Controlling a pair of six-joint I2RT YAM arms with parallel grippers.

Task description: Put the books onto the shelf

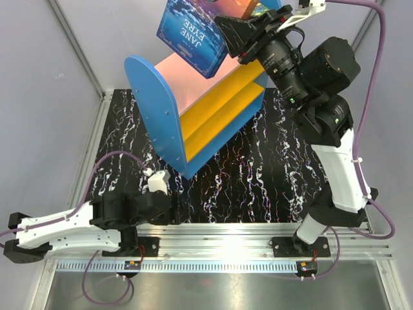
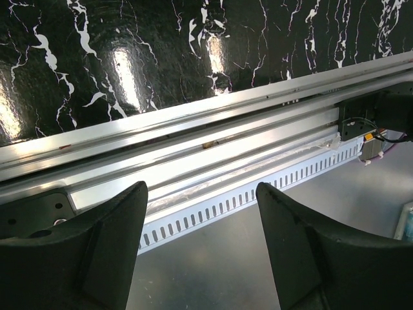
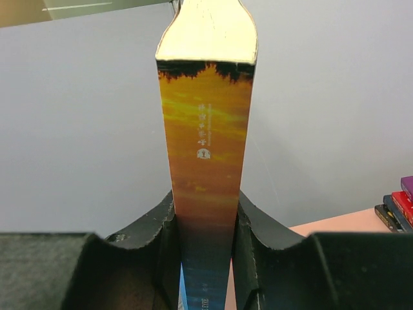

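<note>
Overhead, one shelf [image 1: 158,110] stands on the black, white-veined desk [image 1: 258,181]. It has rounded blue end panels, one flat pink top board and two yellow boards below.

Two arms are present. The right pincer [image 3: 205,200], upper right of the top view, is clamped on one dark blue book [image 1: 193,35] titled "Jane Eyre", which overlaps the pink board at the upper centre of the frame. In the right wrist view its two black fingers press both covers. The glossy spine grades from orange to blue, and the page block is cream.

Further books [image 3: 397,203] lie in a flat stack on the pink board at that view's lower right edge. Their edges are purple, red and dark, and their count cannot be told.

The left pincer [image 2: 200,190], lower left of the top view, stands wide apart and holds nothing, above the slotted aluminium rail [image 2: 193,129].
</note>
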